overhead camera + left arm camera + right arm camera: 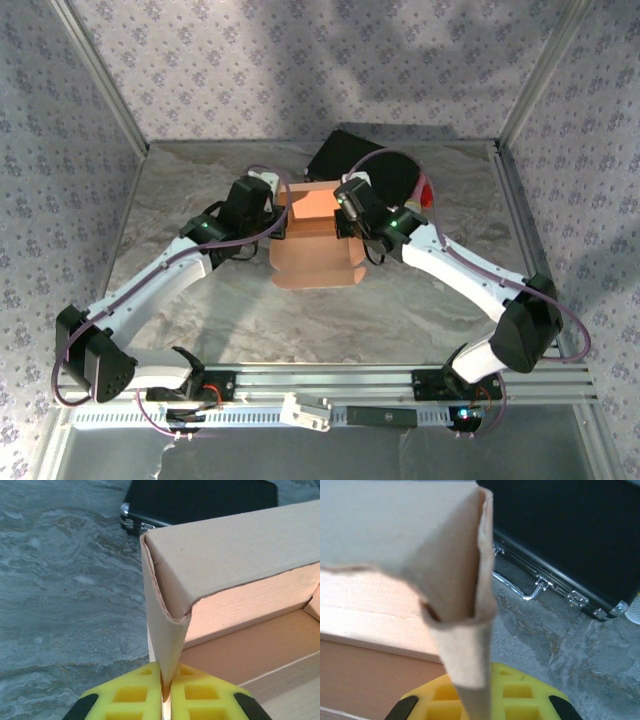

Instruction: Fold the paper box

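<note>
Left hand (165,687) tight on paper box (235,545)

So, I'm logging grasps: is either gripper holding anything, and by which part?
Both hold the thin salmon-brown cardboard box: the left gripper is pinched on its upright left side flap, the right gripper on its upright right side flap.

paper box (315,250) salmon-brown; case (375,165) at 12 o'clock black, silver trim; table (200,320) grey marbled; walls (300,60) lilac floral; gripper pads (125,696) yellow
</note>
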`<state>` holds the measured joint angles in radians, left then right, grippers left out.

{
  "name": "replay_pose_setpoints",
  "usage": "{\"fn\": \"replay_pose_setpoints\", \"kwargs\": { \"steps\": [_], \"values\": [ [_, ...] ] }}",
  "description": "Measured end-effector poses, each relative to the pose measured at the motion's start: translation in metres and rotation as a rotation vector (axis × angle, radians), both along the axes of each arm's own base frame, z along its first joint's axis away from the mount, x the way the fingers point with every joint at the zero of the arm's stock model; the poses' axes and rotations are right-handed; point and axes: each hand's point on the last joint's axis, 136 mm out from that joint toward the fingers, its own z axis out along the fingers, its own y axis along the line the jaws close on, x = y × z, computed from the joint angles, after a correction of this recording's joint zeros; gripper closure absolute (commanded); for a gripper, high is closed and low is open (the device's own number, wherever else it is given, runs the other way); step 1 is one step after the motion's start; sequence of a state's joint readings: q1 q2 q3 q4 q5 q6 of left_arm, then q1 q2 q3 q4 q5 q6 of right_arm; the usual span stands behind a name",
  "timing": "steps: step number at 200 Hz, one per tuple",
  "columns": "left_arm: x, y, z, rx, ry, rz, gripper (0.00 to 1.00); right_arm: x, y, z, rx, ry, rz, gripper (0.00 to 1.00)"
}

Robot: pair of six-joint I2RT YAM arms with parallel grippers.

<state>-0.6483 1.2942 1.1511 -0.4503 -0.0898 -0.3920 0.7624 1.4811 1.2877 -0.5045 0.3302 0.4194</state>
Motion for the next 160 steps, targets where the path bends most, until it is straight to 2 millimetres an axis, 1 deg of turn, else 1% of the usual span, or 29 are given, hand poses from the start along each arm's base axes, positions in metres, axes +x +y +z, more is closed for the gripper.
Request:
{"fn": "replay_pose_setpoints", "kwargs": {
  "steps": [30, 51, 82, 96, 160],
  "values": [
    [0.0007, -0.004, 0.0018, -0.054, -0.007, -0.042, 0.85, -0.0016, -0.0021, -0.0051, 0.014, 0.039, 0.011, 1.0],
    [0.0006, -0.0049, 0.0033, -0.069, -0.009, -0.059, 0.78, -0.0032, -0.0014, -0.0053, 0.024, 0.054, 0.019, 1.0],
    [0.0016, -0.0072, 0.005, -0.077, -0.023, -0.073, 0.78, -0.0041, -0.0006, -0.0019, 0.03, 0.06, 0.022, 1.0],
    [0.0015, -0.007, 0.0039, -0.072, -0.024, -0.077, 0.73, -0.0048, -0.0002, -0.0012, 0.031, 0.063, 0.025, 1.0],
    [0.0029, -0.0068, 0.0049, -0.055, -0.044, -0.089, 0.73, -0.0064, 0.0018, -0.0011, 0.036, 0.07, 0.036, 1.0]
  ]
}}
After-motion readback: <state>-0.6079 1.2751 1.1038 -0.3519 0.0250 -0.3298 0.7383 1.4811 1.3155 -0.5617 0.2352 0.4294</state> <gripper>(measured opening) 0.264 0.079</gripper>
